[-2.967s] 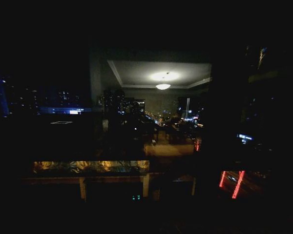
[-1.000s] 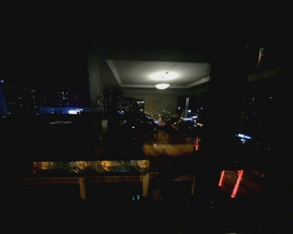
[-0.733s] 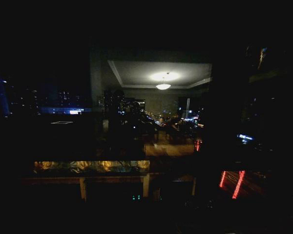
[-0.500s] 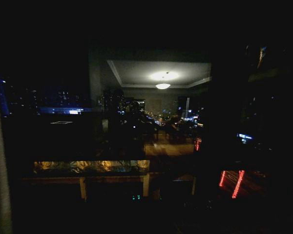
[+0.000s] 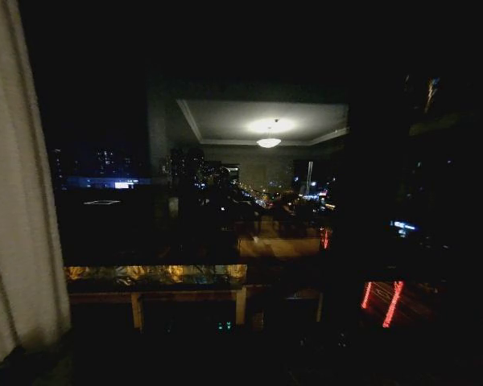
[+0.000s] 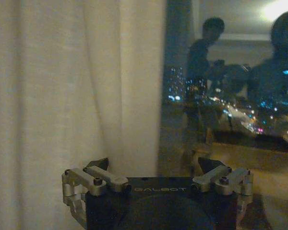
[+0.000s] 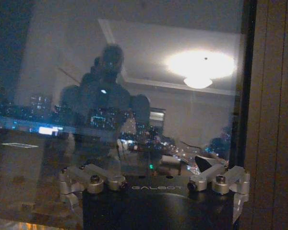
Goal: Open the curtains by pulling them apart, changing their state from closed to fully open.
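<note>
One cream-white sheer curtain (image 5: 16, 201) hangs as a pleated panel along the left edge of the head view, in front of the dark window. In the left wrist view the same curtain (image 6: 62, 96) covers the half of the picture beside the glass. My left gripper (image 6: 152, 166) stands open just before it. One fingertip (image 6: 100, 164) is close against the fabric near the panel's free edge, and nothing is pinched. My right gripper (image 7: 156, 167) is open and faces bare window glass, apart from any fabric.
The window glass (image 5: 249, 201) is dark, with city lights beyond and the room's ceiling lamp (image 5: 268, 141) mirrored in it. A lit yellowish ledge (image 5: 149, 276) runs below. A brown vertical band (image 7: 271, 96) borders the glass beside my right gripper.
The curtain panel has come into the head view from the left edge, growing from a thin strip to a wide band. The window scene has barely shifted.
</note>
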